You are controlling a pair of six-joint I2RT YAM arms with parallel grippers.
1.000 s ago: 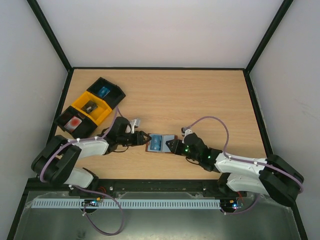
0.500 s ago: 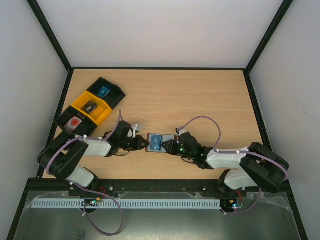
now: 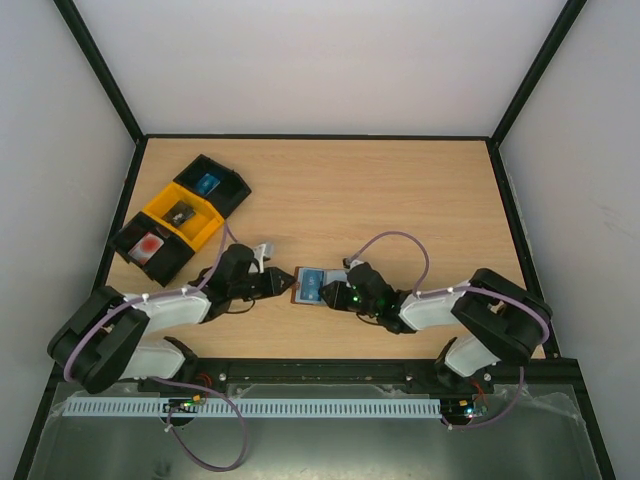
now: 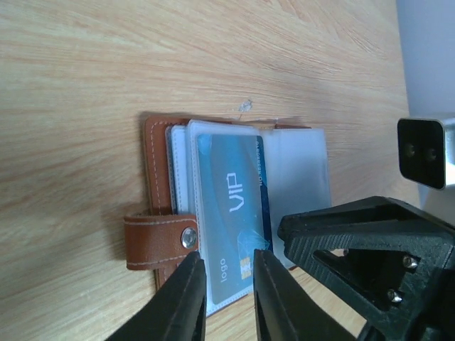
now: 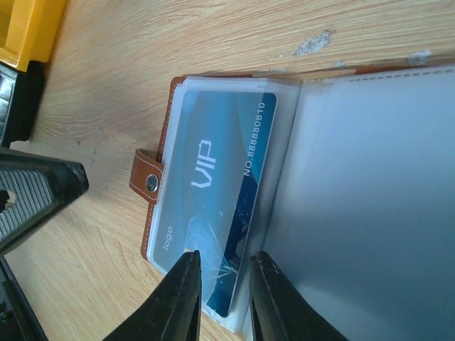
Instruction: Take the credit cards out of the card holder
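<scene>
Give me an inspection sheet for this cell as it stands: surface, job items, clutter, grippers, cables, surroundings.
Surface: wooden table, a few pale flecks beside the holder.
Job's things: card holder lies open; a blue VIP card sits in its clear sleeve.
Clutter: three bins at the far left, black, yellow, black, each with a small item inside.
Grippers: left gripper at the holder's left edge by the strap and right gripper at the card's logo end, jaws narrowly apart; contact not clear.
Cables: purple cable looped over each arm.
Surroundings: white walls, black frame; pale slotted strip and wiring along the front edge.
</scene>
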